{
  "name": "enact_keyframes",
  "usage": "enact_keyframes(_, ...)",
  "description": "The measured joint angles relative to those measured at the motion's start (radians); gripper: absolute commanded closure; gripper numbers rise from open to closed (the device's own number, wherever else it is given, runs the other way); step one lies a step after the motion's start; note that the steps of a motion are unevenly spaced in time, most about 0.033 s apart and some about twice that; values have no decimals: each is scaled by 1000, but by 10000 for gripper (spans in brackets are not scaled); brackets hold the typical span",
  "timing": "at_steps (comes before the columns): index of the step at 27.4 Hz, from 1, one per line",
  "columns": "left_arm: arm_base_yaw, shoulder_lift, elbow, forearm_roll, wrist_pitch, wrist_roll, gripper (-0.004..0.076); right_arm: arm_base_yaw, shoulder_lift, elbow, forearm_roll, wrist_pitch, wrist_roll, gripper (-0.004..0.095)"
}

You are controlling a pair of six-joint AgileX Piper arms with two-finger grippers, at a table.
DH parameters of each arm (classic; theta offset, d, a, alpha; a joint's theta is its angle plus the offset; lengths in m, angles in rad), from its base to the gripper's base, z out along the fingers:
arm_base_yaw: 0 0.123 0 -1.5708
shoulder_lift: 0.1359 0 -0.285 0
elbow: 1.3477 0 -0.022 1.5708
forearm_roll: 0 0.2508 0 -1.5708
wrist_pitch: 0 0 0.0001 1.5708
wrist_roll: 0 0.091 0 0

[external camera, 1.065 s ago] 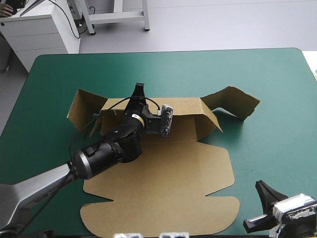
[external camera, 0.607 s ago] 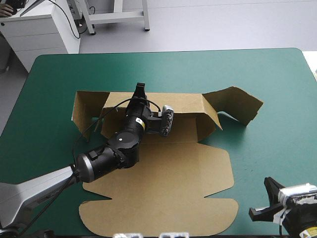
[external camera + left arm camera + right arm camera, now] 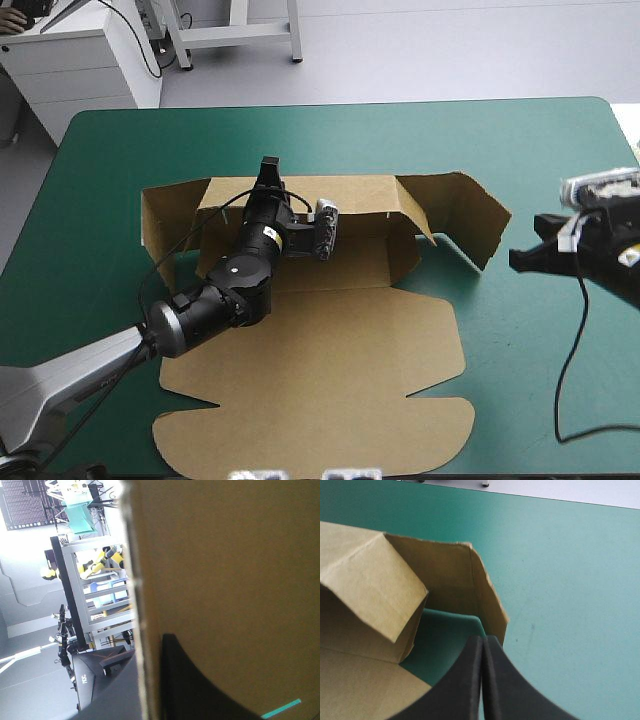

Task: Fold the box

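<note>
**Left gripper pinches the box's back wall; right gripper shut on nothing**

The table (image 3: 520, 140) carries the box (image 3: 330, 370) at its middle, with the broad lid panel lying flat toward the near edge. The back wall (image 3: 360, 195) stands up. A left flap (image 3: 165, 225) and a right flap (image 3: 465, 215) are raised at its ends and angle toward the near side. The left gripper (image 3: 268, 172) sits at the back wall's top edge, its arm reaching in over the box's floor. In its wrist view the board's edge runs between the fingers, and one black finger (image 3: 195, 690) lies flat against the brown face, so they pinch the wall. The right gripper (image 3: 516, 260) is over the table near its right edge, just beside the right flap and pointing at it. Its fingers are pressed together in a point with nothing between them.
</note>
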Motion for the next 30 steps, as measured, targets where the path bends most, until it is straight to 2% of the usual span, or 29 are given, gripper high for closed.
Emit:
enact_keyframes(4,1,0,1,-4,-47,0,732,0,280,-220,30,21,-37,921)
enact_keyframes(10,4,1,1,0,-72,0,732,55,535,-415,3,83,-37,920)
enact_keyframes(17,7,19,1,2,-72,-1,732,212,693,-517,-155,87,29,920)
enact_keyframes(20,9,35,0,12,-63,-6,732,253,744,-529,-182,87,46,920)
enact_keyframes(25,9,47,-1,41,-47,-37,732,266,775,-535,-200,107,55,920)
enact_keyframes(30,15,54,-1,84,-48,-98,732,266,774,-537,-252,181,68,920)
